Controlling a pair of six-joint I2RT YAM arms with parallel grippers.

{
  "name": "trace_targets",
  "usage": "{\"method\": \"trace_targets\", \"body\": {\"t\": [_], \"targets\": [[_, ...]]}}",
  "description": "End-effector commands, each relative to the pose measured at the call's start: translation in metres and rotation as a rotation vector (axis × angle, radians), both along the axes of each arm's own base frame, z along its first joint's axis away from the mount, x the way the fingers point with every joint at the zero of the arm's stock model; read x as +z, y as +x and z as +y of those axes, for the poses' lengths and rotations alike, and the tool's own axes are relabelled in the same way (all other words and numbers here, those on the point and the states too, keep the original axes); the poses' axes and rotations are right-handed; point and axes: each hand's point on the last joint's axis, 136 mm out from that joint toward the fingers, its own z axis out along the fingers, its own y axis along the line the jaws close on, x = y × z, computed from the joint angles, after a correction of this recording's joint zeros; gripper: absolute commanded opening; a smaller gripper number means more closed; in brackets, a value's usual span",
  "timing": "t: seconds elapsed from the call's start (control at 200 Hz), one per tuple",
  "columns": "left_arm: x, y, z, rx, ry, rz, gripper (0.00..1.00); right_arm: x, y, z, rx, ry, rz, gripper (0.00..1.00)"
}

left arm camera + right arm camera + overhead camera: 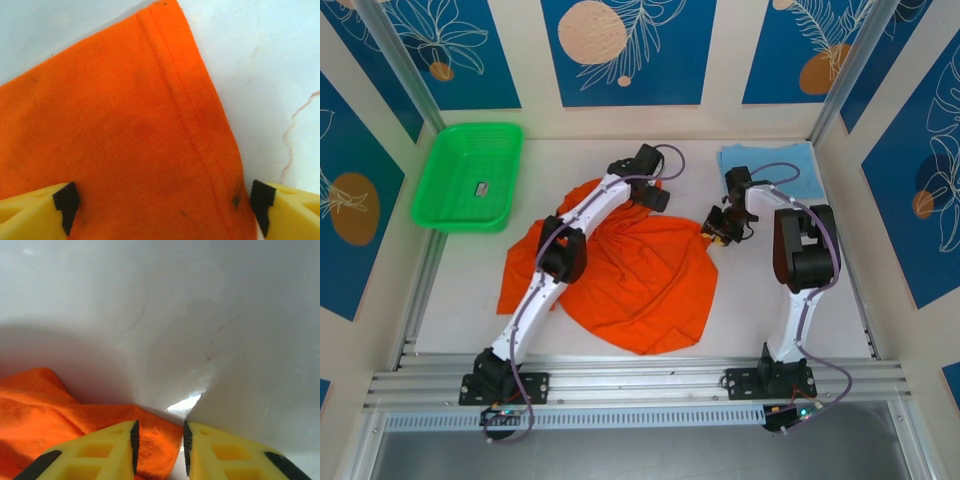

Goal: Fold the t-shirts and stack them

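Two t-shirts lie on one table (pixel 460 305): one orange t-shirt (pixel 640 280) at the centre of the frame, one light blue t-shirt (pixel 788 160) at upper right. One green basket (pixel 430 190) sits at upper left, with one small dark object (pixel 480 187) inside. Two robot arms stand at the bottom, the left arm (pixel 542 285) and the right arm (pixel 802 270), carrying two grippers: one left gripper (pixel 658 197), one right gripper (pixel 713 228).

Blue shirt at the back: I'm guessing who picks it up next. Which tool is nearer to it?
Right. The right tool sits just short of the blue shirt, near its left corner; the left tool is farther left, over the orange shirt.
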Motion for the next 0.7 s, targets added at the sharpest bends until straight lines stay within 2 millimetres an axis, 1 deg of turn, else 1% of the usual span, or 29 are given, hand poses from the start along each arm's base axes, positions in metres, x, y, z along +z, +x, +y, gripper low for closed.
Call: {"method": "trace_targets", "body": {"t": [0.0, 0.1, 0.19, 0.25, 0.315, 0.385, 0.495, 0.555, 0.695], "targets": [[-0.010, -0.003, -0.014, -0.054, 0.027, -0.023, 0.75, -0.002, 0.004, 0.010, 0.020, 0.037, 0.010, 0.19], [-0.003, -0.001, -0.012, -0.034, 0.041, -0.041, 0.53, -0.002, 0.006, 0.008, 0.011, 0.022, 0.004, 0.07], [0.005, 0.002, -0.008, -0.006, 0.042, -0.055, 0.34, 0.004, 0.008, 0.009, 0.011, 0.025, -0.022, 0.00], [0.013, 0.005, -0.003, 0.022, 0.028, -0.058, 0.21, 0.011, 0.012, 0.011, 0.009, 0.031, -0.052, 0.00], [0.023, 0.009, 0.003, 0.056, 0.008, -0.062, 0.11, 0.020, 0.016, 0.011, 0.008, 0.029, -0.080, 0.00], [0.040, 0.015, 0.012, 0.102, -0.016, -0.078, 0.00, 0.032, 0.021, 0.008, 0.002, 0.013, -0.116, 0.00], [0.073, 0.024, 0.028, 0.176, -0.069, -0.112, 0.00, 0.057, 0.030, -0.001, -0.023, -0.023, -0.186, 0.00], [0.094, 0.029, 0.037, 0.215, -0.111, -0.138, 0.00, 0.071, 0.037, -0.006, -0.041, -0.030, -0.225, 0.00], [0.131, 0.044, 0.071, 0.333, -0.172, -0.196, 0.00, 0.102, 0.058, -0.017, -0.081, -0.054, -0.313, 0.00]]}}
